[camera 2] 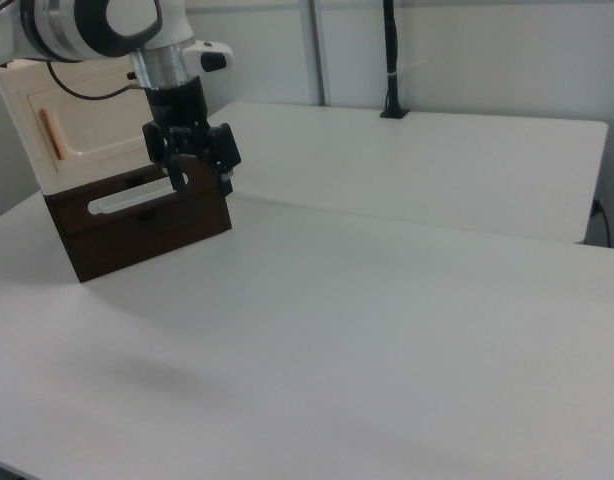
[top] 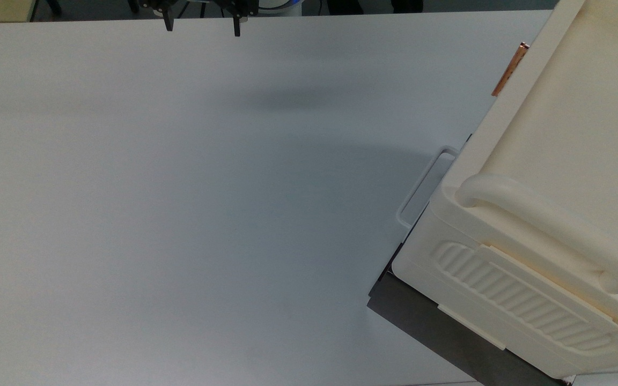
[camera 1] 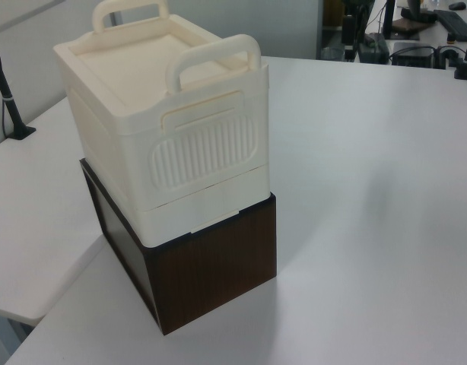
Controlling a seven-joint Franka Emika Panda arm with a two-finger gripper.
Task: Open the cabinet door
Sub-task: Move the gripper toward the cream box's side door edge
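- A white table (top: 180, 203) is filling most of the top view, and a cream plastic cabinet (camera 1: 173, 129) is sitting on a dark brown wooden box (camera 1: 211, 274) near the top view's right edge.
- The cabinet door (camera 2: 92, 125) is facing the camera in the right view, at the far left of the right view, and is lying flush with the cabinet's front, so it is appearing closed.
- A small copper-orange bar handle (camera 2: 52, 134) is standing upright near the door's edge toward the right view's left; in the top view the same handle (top: 509, 69) is showing as a thin copper strip on the cabinet's edge.
- A thin white wire loop handle (top: 424, 185) is sticking out from the brown box below the door, over the table.
- A ribbed cream side panel (camera 1: 205, 152) is facing the camera in the left view, under one of two arched carry handles (camera 1: 211, 57) on the cabinet's top.
- The gripper (camera 2: 196, 182) is hanging above the table with its fingers (camera 2: 175, 176) pointing down and spread apart, grasping nothing.
- In the top view the gripper (top: 201, 28) is sitting at the upper edge, well apart from the cabinet and its door.
- A soft shadow (top: 298, 99) is lying on the bare table.
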